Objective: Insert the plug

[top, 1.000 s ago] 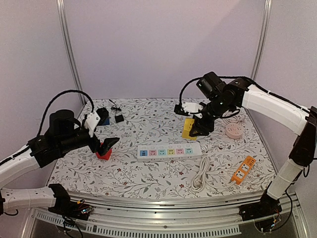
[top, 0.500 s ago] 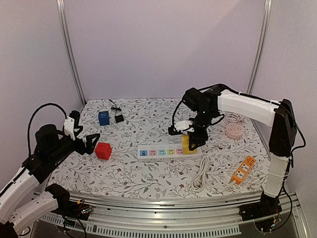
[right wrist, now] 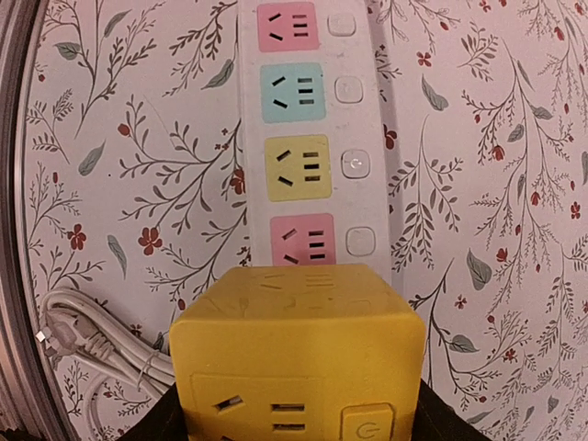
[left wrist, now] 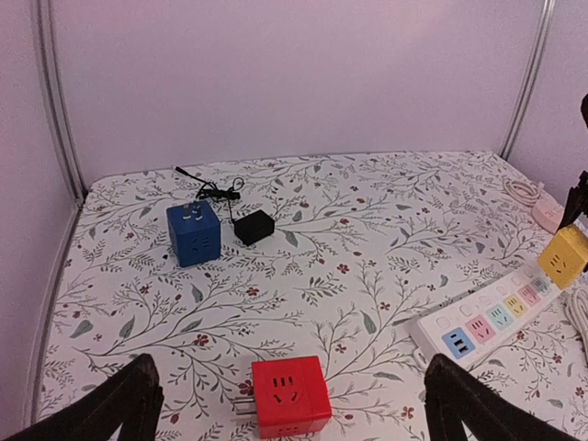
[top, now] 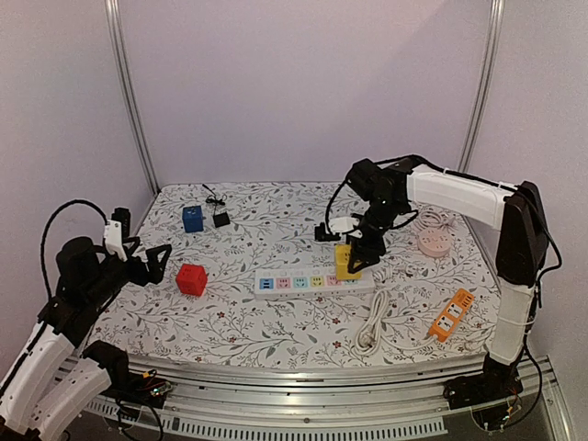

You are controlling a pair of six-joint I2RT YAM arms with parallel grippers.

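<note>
- We see the right claw (top: 356, 250) clenched on the yellow cube plug (top: 346, 264). Its dark fingers press the cube's two flanks at the bottom of the right wrist view.
- The yellow cube plug sits at the 3 o'clock end of the white power strip (top: 312, 281), right of centre on the flowered tabletop (top: 276, 230).
- The strip's long axis runs from 9 o'clock to 3 o'clock in the overhead view, with its 3 o'clock end tipped slightly toward 12.
- From the right wrist the strip runs from 12 to 6 o'clock. Four coloured sockets show toward 12, and the cube covers the end socket at 6.
- We cannot tell whether the pins are already in the socket or just above it, because the cube hides its own underside.
- We judge that the coming move turns on this one relation: the cube stands directly over the end socket, so what remains is a straight push down, square to the strip's face.
- The cube's edges look parallel to the strip's edges from the wrist, so we expect little twisting to be needed.
- The left claw (top: 152, 264) hangs released and wide at 9 o'clock, well apart from the strip. A red cube (top: 191, 278) lies just beside it toward 3 o'clock.
- The right arm is plainly the nearer one and already carries the plug, so the job looks like the right arm's.
</note>
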